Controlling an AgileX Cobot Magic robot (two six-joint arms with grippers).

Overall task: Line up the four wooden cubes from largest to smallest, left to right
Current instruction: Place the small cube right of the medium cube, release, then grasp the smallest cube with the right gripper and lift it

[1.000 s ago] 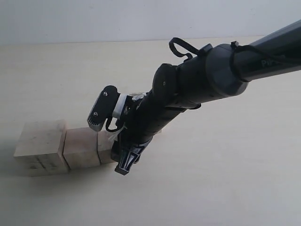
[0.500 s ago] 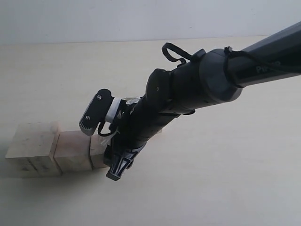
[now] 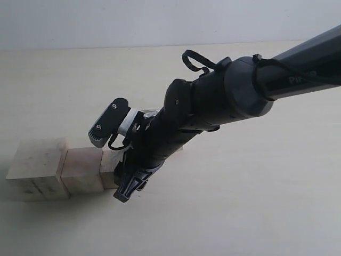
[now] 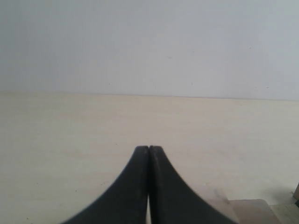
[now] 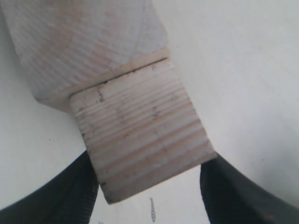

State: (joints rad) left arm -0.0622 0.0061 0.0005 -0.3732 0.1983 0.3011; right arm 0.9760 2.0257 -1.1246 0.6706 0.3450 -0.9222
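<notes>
Three pale wooden cubes stand in a row at the left, touching: the largest (image 3: 34,160), a middle one (image 3: 81,169), and a smaller one (image 3: 108,166) half hidden by my right gripper (image 3: 125,189). The fourth, smallest cube is hidden. In the right wrist view the smaller cube (image 5: 140,144) sits flush against the middle one (image 5: 84,42), and my right gripper (image 5: 152,158) is open with one finger (image 5: 70,196) on each side of it, close to its corners. My left gripper (image 4: 149,148) is shut on nothing above bare table.
The right arm (image 3: 229,96) reaches across from the right and covers the middle of the pale table (image 3: 256,202). A corner of a wooden cube (image 4: 252,210) shows at the edge of the left wrist view.
The row of cubes slid a little to the left with the right gripper, then stopped. Since then the gripper's tip has shifted slightly further left.
</notes>
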